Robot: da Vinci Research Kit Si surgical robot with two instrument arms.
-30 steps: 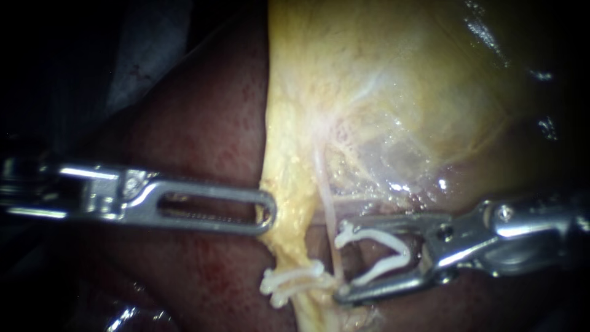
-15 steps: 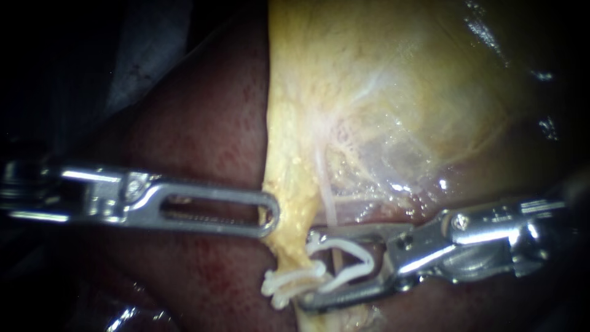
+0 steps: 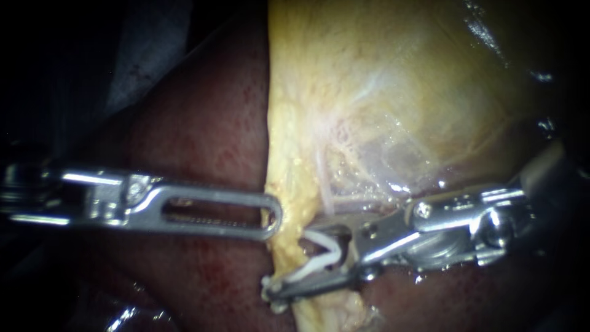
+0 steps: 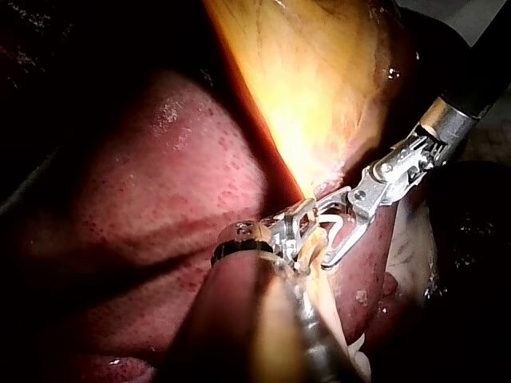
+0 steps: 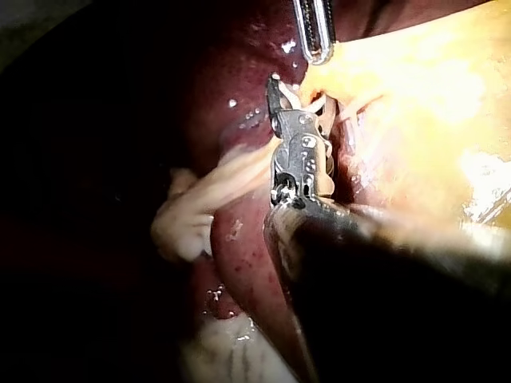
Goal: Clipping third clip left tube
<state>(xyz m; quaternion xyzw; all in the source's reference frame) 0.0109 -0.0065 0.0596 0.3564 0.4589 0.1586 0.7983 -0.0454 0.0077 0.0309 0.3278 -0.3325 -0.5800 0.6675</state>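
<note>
Advancing over the last second, my right instrument [image 3: 292,258] now straddles the left tube [image 3: 284,252], where its tips had stood short of it before. Its steel jaws stand apart, each bearing one leg of the white clip [image 3: 322,255], a smooth plastic V whose mouth faces the tube. The tube, a yellow, grainy, fat-coated strand, lies between the jaw tips and ahead of the clip's hinge. A seated clip [image 3: 266,288], white and ribbed, pokes out at the tip of my lower jaw, mostly hidden under it.

My left instrument [image 3: 270,216] has kept its place. Its long, slotted jaws lie pressed together on the fatty edge of the gallbladder [image 3: 399,92], just above my right instrument's upper jaw; fine teeth show through the slot.

Behind both jaws the gallbladder wall is glistening and webbed with pale fibres. Dark red, mottled liver [image 3: 203,123] lies under and beside my left instrument's shaft.
</note>
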